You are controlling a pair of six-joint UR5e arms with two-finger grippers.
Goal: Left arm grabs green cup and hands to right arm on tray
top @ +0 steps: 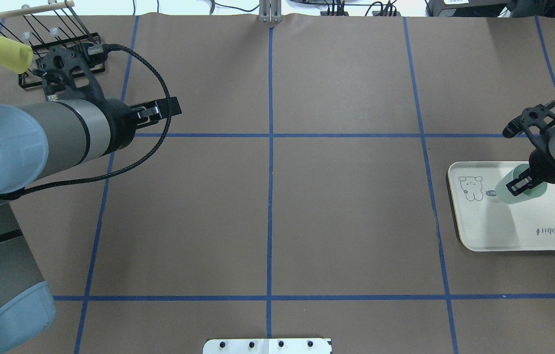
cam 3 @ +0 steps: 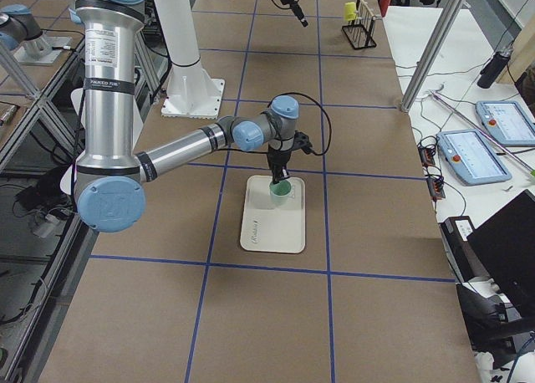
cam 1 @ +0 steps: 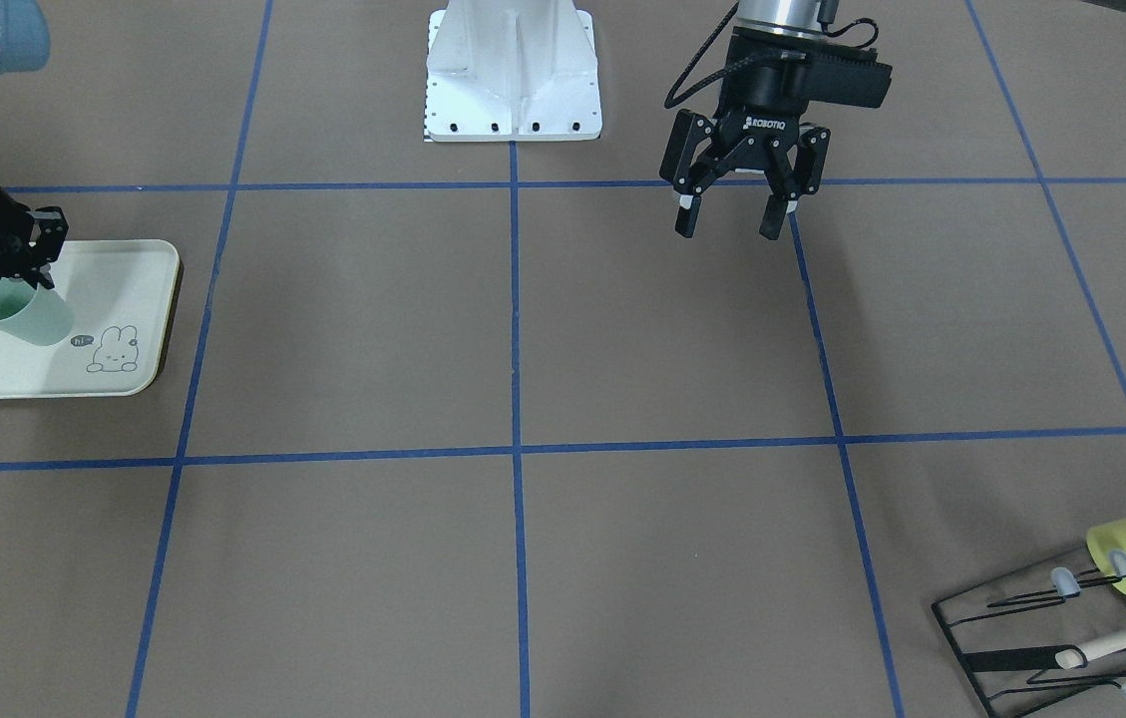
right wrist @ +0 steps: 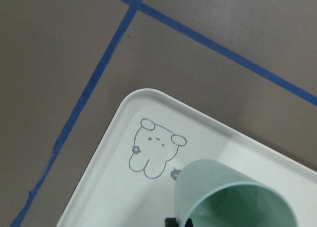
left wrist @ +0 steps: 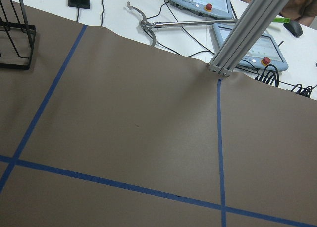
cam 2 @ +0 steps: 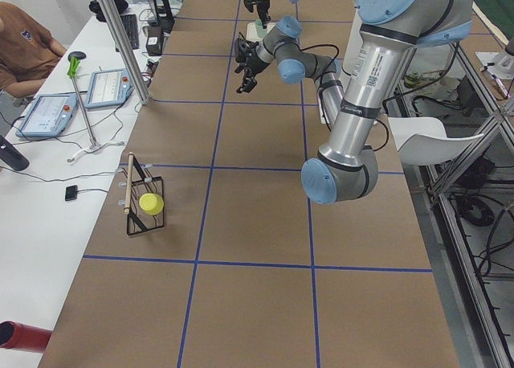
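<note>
You're at the last step. The cup (cam 1: 29, 317) is with the right hand (cam 1: 24, 271) over the tray (cam 1: 139, 299), and the left hand (cam 1: 730, 224) is empty, so judging by how things lie the hand-over is done. Only the set-down and release are left.

The right hand looks closed on the cup's rim. The overhead view shows one finger (top: 518, 184) lying across the mouth. The cup sits in the half of the tray nearest the bunny drawing (cam 1: 116, 351). From the front it looks tilted, mouth toward the hand and base toward the bunny. You cannot tell from these views whether the base touches the tray.

For the next move, bring the cup upright and lower it until the base sits flat. Then part the fingers and lift straight up so the rim doesn't catch and tip it. Stay inside the tray's raised edge.

The right arm (cam 3: 192, 145) reaches out low over the worktop (cam 1: 622, 349), with its wrist turned so the hand points down onto the cup.

The left arm (cam 2: 361, 87) is well apart from the tray. Its hand hangs above the worktop, fingers spread wide and pointing down, with nothing between them.
</note>
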